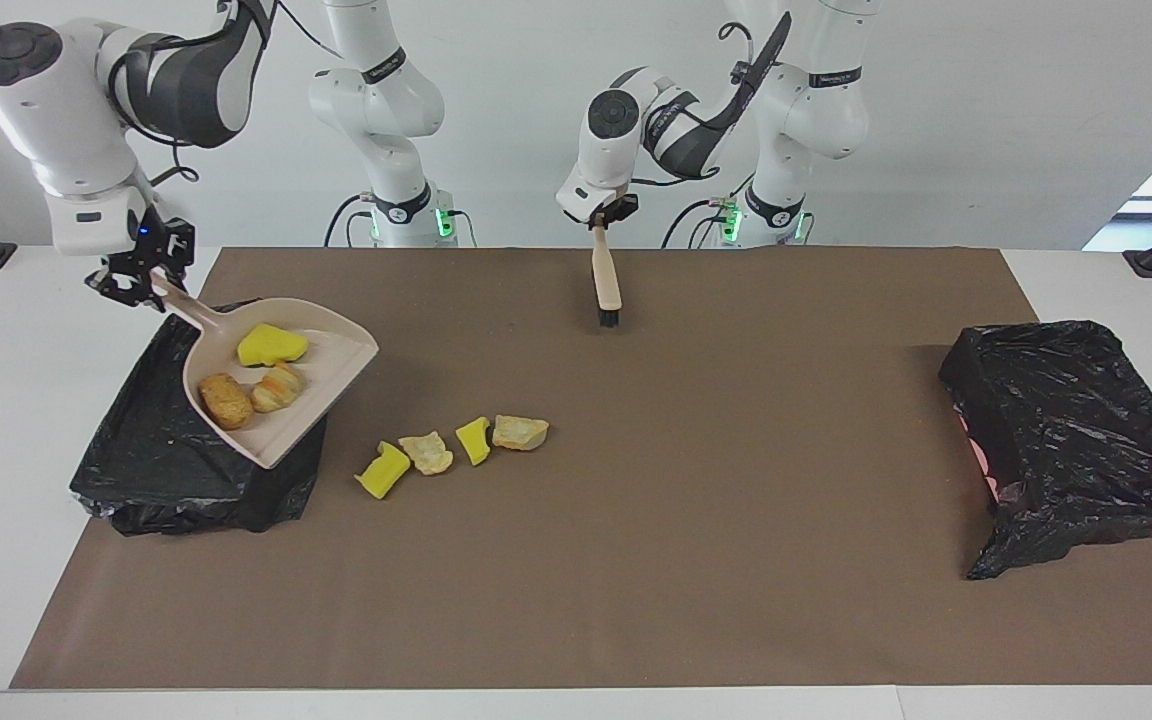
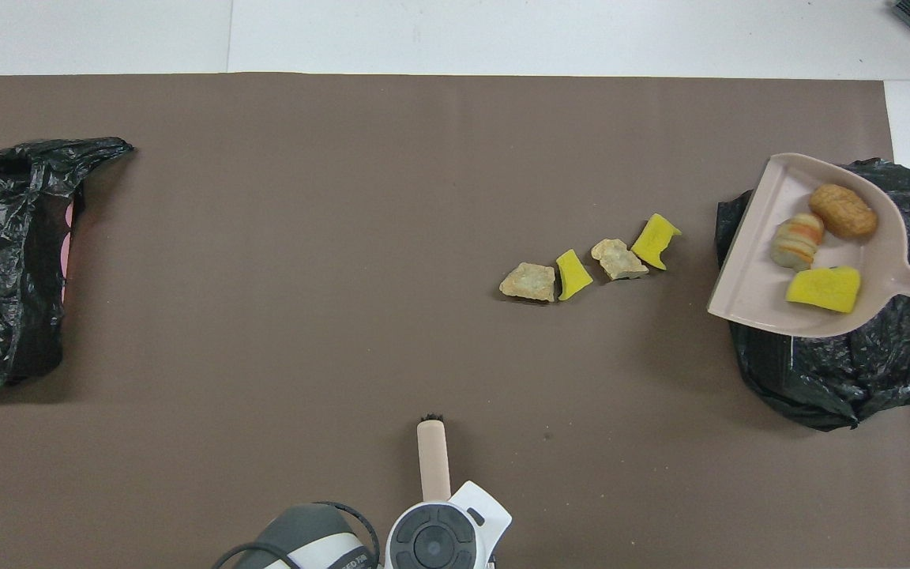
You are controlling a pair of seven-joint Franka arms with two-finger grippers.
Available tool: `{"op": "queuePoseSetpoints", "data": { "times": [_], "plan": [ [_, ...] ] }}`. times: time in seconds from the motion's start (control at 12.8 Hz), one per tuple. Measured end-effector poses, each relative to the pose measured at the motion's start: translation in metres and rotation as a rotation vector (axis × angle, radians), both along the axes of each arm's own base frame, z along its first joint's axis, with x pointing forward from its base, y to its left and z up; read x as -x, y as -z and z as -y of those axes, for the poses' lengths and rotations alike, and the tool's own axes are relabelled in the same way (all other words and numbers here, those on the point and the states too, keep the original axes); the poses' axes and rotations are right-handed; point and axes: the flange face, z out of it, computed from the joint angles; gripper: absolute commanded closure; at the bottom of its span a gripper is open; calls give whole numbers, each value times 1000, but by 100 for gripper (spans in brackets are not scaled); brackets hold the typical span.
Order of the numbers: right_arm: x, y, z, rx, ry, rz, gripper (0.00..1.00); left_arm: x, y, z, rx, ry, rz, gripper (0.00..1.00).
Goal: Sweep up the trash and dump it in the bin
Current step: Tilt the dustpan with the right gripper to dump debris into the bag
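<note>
My right gripper [image 1: 141,280] is shut on the handle of the beige dustpan [image 1: 338,348], holding it raised over the black-bagged bin [image 1: 186,465] at the right arm's end. In the pan [image 2: 751,265] lie three trash pieces: a yellow sponge [image 1: 271,344], a brown lump [image 1: 226,400] and an orange-striped lump [image 1: 278,387]. Several more trash pieces lie in a row on the mat beside the bin, from a yellow one [image 1: 383,470] to a tan one [image 1: 519,432]. My left gripper [image 1: 604,222] is shut on the brush [image 1: 604,285], which hangs bristles down over the mat.
A second bin lined with a black bag [image 1: 1066,430] stands at the left arm's end of the brown mat [image 1: 696,560]. In the overhead view this bag [image 2: 5,261] shows a pink patch at its side. White table surrounds the mat.
</note>
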Motion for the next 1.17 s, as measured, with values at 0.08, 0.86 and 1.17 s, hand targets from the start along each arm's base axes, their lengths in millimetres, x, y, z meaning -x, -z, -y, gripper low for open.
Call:
{"op": "queuePoseSetpoints", "data": {
  "times": [0.08, 0.86, 1.17],
  "plan": [
    [-6, -6, 20, 50, -33, -1, 100, -1, 2, 0, 0, 5, -3, 100],
    [-39, 8, 108, 278, -394, 3, 100, -5, 32, 3, -25, 26, -24, 60],
    [-45, 5, 106, 331, -535, 8, 100, -6, 31, 3, -14, 44, -22, 0]
  ]
}}
